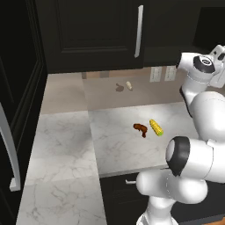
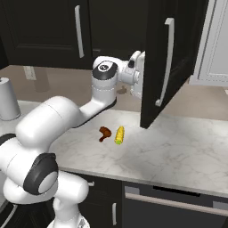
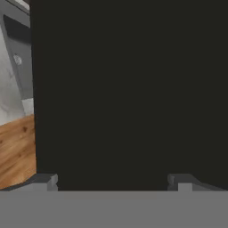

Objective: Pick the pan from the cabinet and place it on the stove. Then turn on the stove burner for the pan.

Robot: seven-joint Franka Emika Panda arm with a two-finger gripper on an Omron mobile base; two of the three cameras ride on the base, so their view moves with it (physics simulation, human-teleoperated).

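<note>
The cabinet's right door (image 2: 171, 58) stands swung open over the counter, its long silver handle (image 2: 165, 62) facing out. My gripper (image 3: 111, 180) is pressed up to the door's black panel (image 3: 129, 89), and the two fingertips (image 3: 44, 180) sit wide apart with nothing between them. In the right base view the white hand (image 2: 135, 73) is tucked against the door's left edge, so the fingers are hidden there. The left cabinet door (image 1: 101, 30) is closed. The pan, the stove and the stove burner are out of view.
A yellow corn cob (image 2: 119, 135) and a brown food item (image 2: 104, 133) lie on the marble counter (image 2: 187, 151). A grey canister (image 2: 6, 100) stands at the far left. A tall black unit (image 1: 17, 88) borders the counter's left side.
</note>
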